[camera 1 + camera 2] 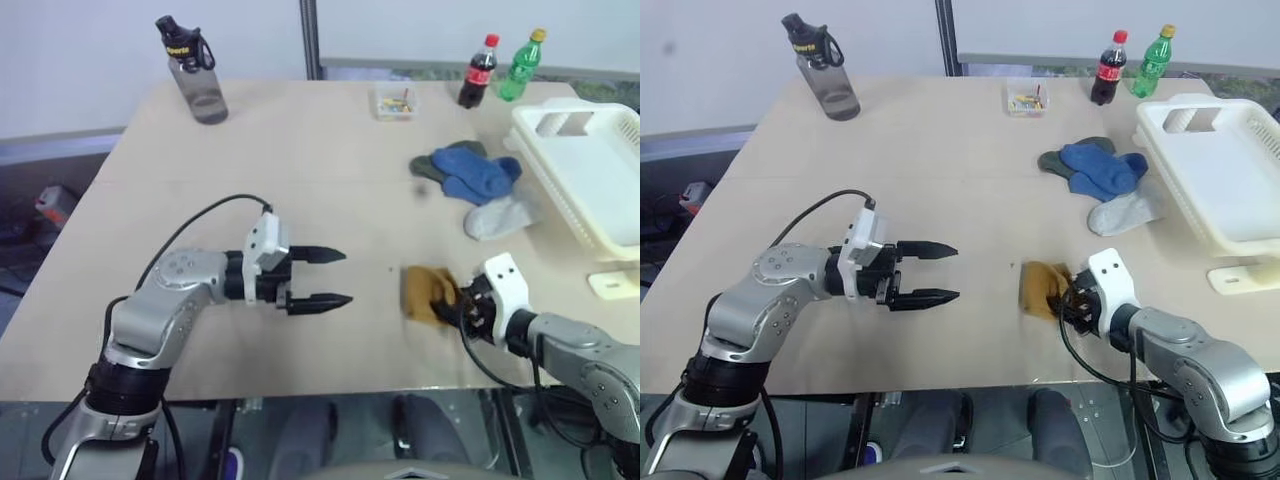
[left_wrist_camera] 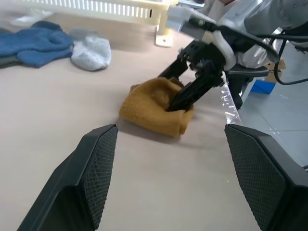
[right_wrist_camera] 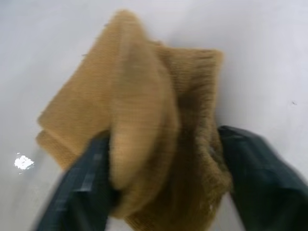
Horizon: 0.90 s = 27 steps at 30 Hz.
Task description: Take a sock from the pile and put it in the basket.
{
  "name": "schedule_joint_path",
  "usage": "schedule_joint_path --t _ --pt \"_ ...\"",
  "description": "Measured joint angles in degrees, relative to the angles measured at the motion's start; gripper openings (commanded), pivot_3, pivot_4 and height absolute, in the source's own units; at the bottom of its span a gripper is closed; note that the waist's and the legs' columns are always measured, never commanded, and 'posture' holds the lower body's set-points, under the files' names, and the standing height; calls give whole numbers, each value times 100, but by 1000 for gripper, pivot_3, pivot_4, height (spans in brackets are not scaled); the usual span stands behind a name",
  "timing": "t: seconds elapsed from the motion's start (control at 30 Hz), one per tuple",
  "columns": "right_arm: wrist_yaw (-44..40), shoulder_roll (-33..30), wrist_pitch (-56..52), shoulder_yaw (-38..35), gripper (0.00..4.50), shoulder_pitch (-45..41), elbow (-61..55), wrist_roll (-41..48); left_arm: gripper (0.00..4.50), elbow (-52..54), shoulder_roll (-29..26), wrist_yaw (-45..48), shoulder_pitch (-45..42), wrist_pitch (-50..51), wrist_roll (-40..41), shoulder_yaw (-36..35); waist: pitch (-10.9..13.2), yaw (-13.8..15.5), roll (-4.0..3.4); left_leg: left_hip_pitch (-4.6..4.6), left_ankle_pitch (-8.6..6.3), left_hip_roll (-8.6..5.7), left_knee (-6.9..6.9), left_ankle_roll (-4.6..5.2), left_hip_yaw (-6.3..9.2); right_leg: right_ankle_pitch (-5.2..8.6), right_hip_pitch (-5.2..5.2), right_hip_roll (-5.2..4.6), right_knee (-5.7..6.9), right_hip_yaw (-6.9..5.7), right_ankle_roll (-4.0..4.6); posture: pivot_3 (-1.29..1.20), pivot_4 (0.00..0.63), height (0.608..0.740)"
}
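- The mustard-yellow sock point(image 1: 422, 293) lies crumpled on the table point(image 1: 300, 160), well apart from the pile point(image 1: 470, 172), at about 7 o'clock from it.
- The right gripper point(image 3: 159, 168) has its two black fingers either side of a raised fold of that sock, the knit bunched between them. The jaws stand at a middling width, and I can't tell whether they have bitten yet or are only straddling the cloth.
- The left gripper point(image 1: 318, 277) hangs over bare table at 9 o'clock of the sock, jaws wide and carrying nothing, pointing toward it.
- The basket point(image 1: 590, 170) sits at about 1 o'clock from the sock, with the blue, green and grey socks between the two, closer to the basket.
- I'd judge the sock light, soft and floppy: it will sag and trail once lifted, and won't slide out easily because the ribbed knit grips the pads.
- The likely trouble is pinching only one thin layer, so that it peels free.
- The best hold looks to be the thick doubled ridge in the middle, where the fingers are now; a deep bite there should gather enough cloth.
- Nothing fragile here, so a firm squeeze does no harm.
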<state>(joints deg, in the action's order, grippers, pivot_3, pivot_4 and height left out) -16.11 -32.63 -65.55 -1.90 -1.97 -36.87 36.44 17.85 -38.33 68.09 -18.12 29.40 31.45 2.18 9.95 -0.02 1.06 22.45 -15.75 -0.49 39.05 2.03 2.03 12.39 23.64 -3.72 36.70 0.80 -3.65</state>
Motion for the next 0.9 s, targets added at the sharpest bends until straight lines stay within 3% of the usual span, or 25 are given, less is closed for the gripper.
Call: schedule_joint_path --t 0.13,0.37,0.43,0.57,0.63,0.67,0.73,0.8,0.9 --pt "-131 2 137 -3 63 -53 85 -2 3820 30 58 -140 21 -16 27 0 -1 -25 1 -2 0 1 1 0 0 -1 -2 0 0 2 -1 0 150 740" --pt "88 734 345 -918 22 -332 540 268 3820 42 606 -715 -90 -42 43 4 8 -40 -3 3 0 -1 6 0 -2 -3 2 -1 5 6 -3 0 150 740" --pt "387 1037 567 -1544 22 -1100 885 437 3820 15 1064 -1103 -453 -55 31 28 13 -41 -9 6 1 -6 12 0 -3 -6 4 -1 6 9 -5 0 150 740" --pt "909 1011 992 -2357 22 -2418 1708 421 3820 21 1547 -1651 -779 -85 22 64 13 -57 -9 5 1 -23 5 -1 -1 -6 5 0 7 7 -4 0 150 740" --pt "1287 572 1538 -2583 22 -3478 3233 -72 3820 -28 1945 -2055 -967 -44 -27 154 16 -59 -14 20 1 -32 3 -1 -11 -7 22 -4 7 15 -4 0 150 740" --pt "1322 516 1616 -2619 22 -3568 3396 -139 3820 -27 1974 -2089 -983 -44 -33 181 16 -45 -15 26 2 -35 1 -1 -11 -7 25 -7 6 10 -4 0 150 740" --pt "1537 114 2394 -2696 22 -4505 5144 -633 3820 -41 2143 -2323 -995 -41 -73 249 18 -62 -19 27 2 -34 -7 -2 -22 -7 32 -7 5 16 -4 0 150 740" --pt "1599 -49 2898 -2768 22 -4910 6079 -835 3820 -37 2174 -2390 -976 -37 -79 275 18 -71 -19 26 3 -32 -21 -4 -35 -7 35 -7 0 14 -3 0 150 740" --pt "1636 -542 4265 -2830 22 -5852 8760 -1270 3820 23 2216 -2495 -875 -47 -82 291 21 -93 -24 23 7 -29 -53 -10 -58 -6 40 -7 -20 25 -2 0 150 740"
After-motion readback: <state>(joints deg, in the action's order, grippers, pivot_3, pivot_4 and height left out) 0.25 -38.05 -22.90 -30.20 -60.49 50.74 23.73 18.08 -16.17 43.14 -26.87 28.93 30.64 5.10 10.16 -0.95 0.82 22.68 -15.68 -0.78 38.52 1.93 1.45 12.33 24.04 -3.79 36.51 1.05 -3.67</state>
